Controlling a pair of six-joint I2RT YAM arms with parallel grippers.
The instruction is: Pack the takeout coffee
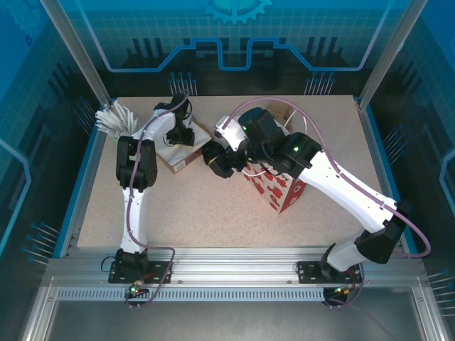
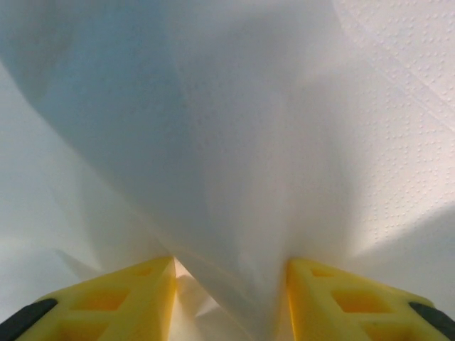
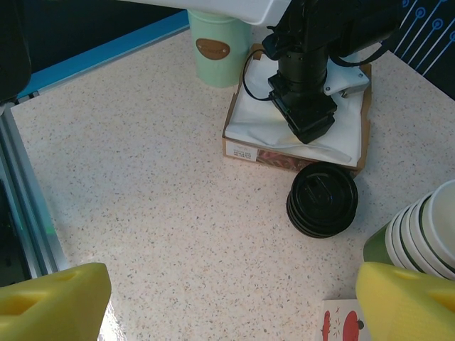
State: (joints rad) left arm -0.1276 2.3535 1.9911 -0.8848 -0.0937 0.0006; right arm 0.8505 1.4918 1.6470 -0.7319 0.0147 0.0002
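A pale green paper cup [image 3: 215, 44] with a brown label stands on the table just beyond a cardboard box of white napkins [image 3: 249, 124]. It carries no lid. My left gripper [image 1: 182, 136] is pushed down into that box. Its yellow fingers [image 2: 135, 291] stand half closed, with a fold of napkin [image 2: 242, 177] bunched between them. My right gripper [image 1: 215, 162] hovers open over bare table [image 3: 163, 213], its fingers [image 3: 60, 302] wide apart with nothing between them.
A pile of loose black lids [image 3: 323, 199] lies in front of the box. A stack of lidless white-rimmed cups [image 3: 426, 234] stands at the right. The red-and-white paper bag [image 1: 283, 190] sits under my right arm. A bundle of white utensils [image 1: 112, 118] stands in the pale green cup at the back left.
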